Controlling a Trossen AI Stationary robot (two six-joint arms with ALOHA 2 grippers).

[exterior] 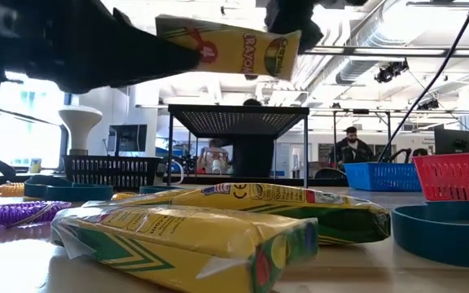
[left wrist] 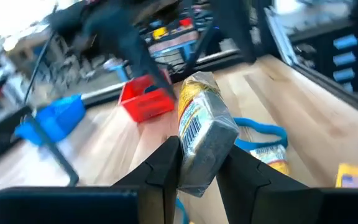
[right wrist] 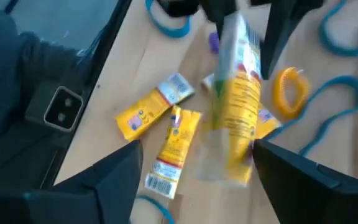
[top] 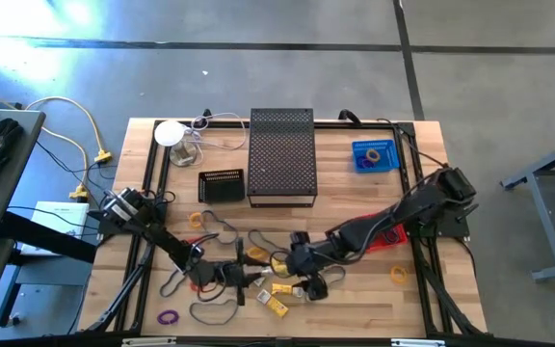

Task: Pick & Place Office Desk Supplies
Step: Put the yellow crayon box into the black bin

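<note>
The supplies are yellow crayon packs and band loops. One crayon pack (exterior: pixel 226 49) is in the air between my two grippers, also seen in the left wrist view (left wrist: pixel 201 112) and the right wrist view (right wrist: pixel 238 99). My left gripper (left wrist: pixel 197 158) is shut on it. My right gripper (right wrist: pixel 197 149) is open, its fingers standing wide on either side of the pack's other end without touching it. Three more packs (exterior: pixel 177 240) (exterior: pixel 283 207) lie flat on the table below. Dark loops (top: pixel 215 310), a purple coil (exterior: pixel 10 214) and teal loops (exterior: pixel 450 224) lie around them. My left gripper pinches the crayon pack by its grey barcode end (left wrist: pixel 205 146) between the two fingers (left wrist: pixel 166 163). They come in about level from the table's left, lying along the pack. The pack is lifted clear and sticks out past the fingertips toward the right gripper, slightly tilted.
A black mesh stand (top: pixel 281 154) and a small black basket (top: pixel 222 185) sit at the far middle of the table. A blue basket (top: pixel 374 154) is at the far right, a red basket (top: pixel 390 237) under the right arm. A yellow coil (top: pixel 398 275) lies near the right edge.
</note>
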